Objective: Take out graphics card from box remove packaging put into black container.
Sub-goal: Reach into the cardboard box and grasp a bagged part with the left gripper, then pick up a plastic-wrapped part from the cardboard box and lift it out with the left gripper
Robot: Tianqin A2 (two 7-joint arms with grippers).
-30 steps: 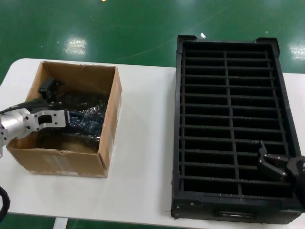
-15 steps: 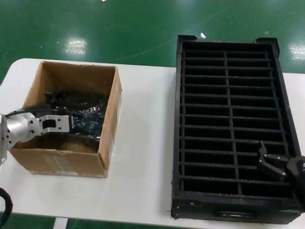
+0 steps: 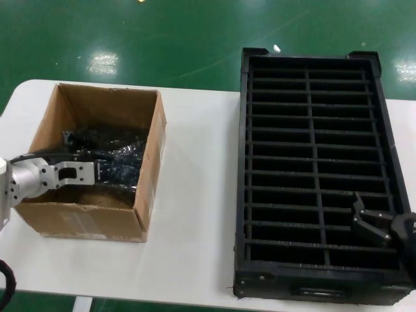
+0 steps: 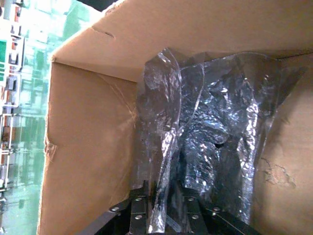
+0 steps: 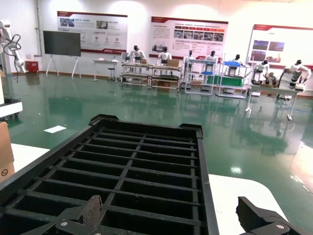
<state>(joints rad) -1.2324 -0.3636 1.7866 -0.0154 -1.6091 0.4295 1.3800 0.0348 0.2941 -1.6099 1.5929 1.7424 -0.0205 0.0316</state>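
The brown cardboard box (image 3: 78, 221) stands at the table's left. Inside it lies the graphics card (image 3: 117, 156), still wrapped as a shiny dark crinkly bundle. My left gripper (image 3: 97, 170) reaches into the box from the near left side. In the left wrist view the crinkled translucent packaging (image 4: 215, 122) rises against the box wall (image 4: 88, 147), and a fold of it runs between the fingers of the left gripper (image 4: 166, 208), which is closing on it. The card shows only as a dark shape inside the bag. The black container (image 3: 242, 162) fills the right side. My right gripper (image 3: 369, 222) hovers open over its near right corner.
The right wrist view looks along the container's slotted grid (image 5: 205, 171), with the right gripper (image 5: 173, 218) wide apart and holding nothing. A strip of white table (image 3: 195, 195) separates box and container. Green floor lies beyond the table's far edge.
My left gripper has moved lower into the box, and the bundle has stayed in place. The right arm has not moved.
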